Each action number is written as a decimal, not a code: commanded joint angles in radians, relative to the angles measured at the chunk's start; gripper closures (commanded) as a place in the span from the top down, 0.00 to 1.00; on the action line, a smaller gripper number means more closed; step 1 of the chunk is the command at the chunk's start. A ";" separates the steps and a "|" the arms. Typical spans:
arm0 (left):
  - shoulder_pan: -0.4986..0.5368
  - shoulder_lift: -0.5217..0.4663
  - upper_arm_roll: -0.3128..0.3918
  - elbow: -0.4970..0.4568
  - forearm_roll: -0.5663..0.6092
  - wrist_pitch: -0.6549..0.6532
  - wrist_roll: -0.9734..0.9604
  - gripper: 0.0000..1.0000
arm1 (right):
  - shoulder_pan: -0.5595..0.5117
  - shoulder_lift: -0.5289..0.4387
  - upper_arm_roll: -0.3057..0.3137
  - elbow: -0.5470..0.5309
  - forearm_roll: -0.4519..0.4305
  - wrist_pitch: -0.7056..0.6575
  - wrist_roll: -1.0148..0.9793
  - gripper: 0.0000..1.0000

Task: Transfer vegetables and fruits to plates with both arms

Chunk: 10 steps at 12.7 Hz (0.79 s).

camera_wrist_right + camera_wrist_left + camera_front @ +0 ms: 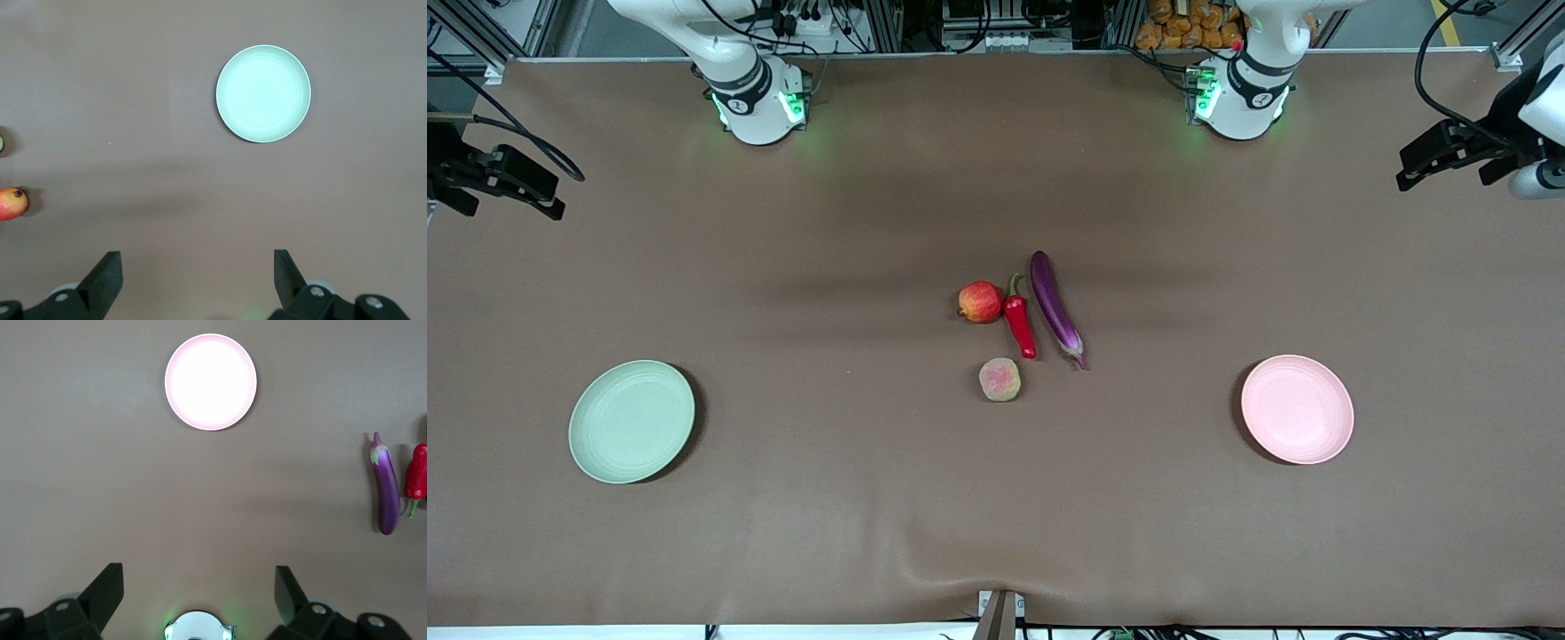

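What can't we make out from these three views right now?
- Left wrist view: chili pepper is cut by the frame edge; apple and peach are out of frame.
- Right wrist view: apple is cut by the edge; only a sliver of the peach shows.
- Front view: right end effector and left end effector sit at the frame edges, arms mostly cropped.

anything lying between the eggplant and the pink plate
Nothing visible does. Bare table lies between the eggplant and the pink plate toward the left arm's end. The chili sits beside the eggplant, away from the plate.
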 commanded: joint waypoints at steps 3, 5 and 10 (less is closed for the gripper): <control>-0.001 0.018 -0.002 0.044 0.008 -0.028 -0.017 1.00 | -0.043 -0.021 -0.001 -0.028 0.046 0.027 -0.008 1.00; -0.007 0.027 -0.012 0.042 0.013 -0.035 -0.015 1.00 | -0.038 -0.021 0.001 -0.029 0.046 0.024 -0.008 1.00; -0.004 0.025 -0.034 0.031 0.016 -0.015 -0.015 1.00 | -0.037 -0.021 0.001 -0.029 0.048 0.019 -0.002 1.00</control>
